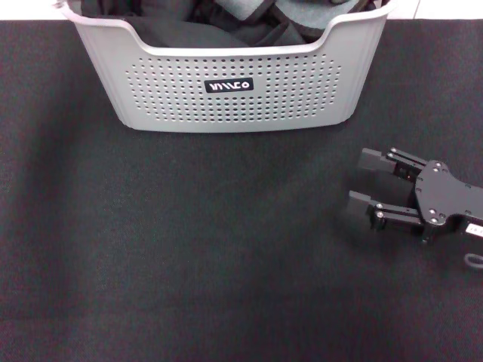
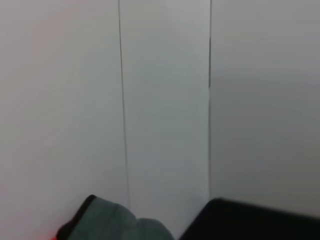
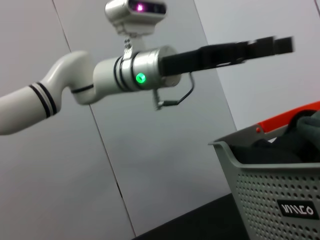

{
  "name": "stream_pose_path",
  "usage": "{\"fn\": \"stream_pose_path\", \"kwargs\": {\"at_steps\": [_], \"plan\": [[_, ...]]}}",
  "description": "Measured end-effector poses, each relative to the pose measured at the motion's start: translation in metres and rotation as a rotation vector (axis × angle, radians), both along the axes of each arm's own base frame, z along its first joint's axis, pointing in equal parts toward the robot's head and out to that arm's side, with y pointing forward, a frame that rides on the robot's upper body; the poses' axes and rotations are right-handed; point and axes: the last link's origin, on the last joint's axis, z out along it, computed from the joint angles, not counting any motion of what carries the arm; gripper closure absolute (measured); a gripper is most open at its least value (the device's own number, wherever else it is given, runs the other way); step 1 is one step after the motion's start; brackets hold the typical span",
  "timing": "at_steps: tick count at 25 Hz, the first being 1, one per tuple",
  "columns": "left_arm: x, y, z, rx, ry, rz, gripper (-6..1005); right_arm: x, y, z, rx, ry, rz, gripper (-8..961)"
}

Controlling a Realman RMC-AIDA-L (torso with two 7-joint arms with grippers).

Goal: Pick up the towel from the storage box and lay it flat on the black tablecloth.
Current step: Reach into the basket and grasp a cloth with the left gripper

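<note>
only right wrist shows left hand (image 3: pixel 270 46), raised

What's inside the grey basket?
The storage box holds a pile of black and grey cloth. No yellow towel shows; it may be buried underneath, where the pile hides everything.

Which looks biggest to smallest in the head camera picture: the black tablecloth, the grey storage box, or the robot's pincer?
1. black tablecloth, filling nearly the whole view.
2. storage box.
3. right pincer, smallest, held open above the cloth.
</note>
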Motion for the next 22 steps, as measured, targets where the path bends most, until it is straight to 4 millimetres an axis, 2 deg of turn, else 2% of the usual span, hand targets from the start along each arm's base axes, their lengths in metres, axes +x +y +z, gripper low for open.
{"fn": "stream_pose_path", "kwargs": {"at_steps": [6, 10, 14, 22], "plan": [[0.047, 0.021, -0.037, 0.099, 0.197, 0.019, 255, 0.002, -0.002, -0.003, -0.004, 0.006, -0.015, 101], [0.057, 0.029, -0.050, 0.202, 0.326, 0.068, 261, 0.006, -0.006, -0.005, -0.011, 0.010, -0.036, 102], [0.046, 0.030, -0.045, 0.258, 0.402, 0.114, 267, 0.010, -0.010, -0.007, -0.007, 0.015, -0.049, 102], [0.011, 0.032, -0.023, 0.317, 0.432, 0.209, 279, 0.008, -0.008, -0.008, 0.004, 0.012, -0.038, 103]]}}
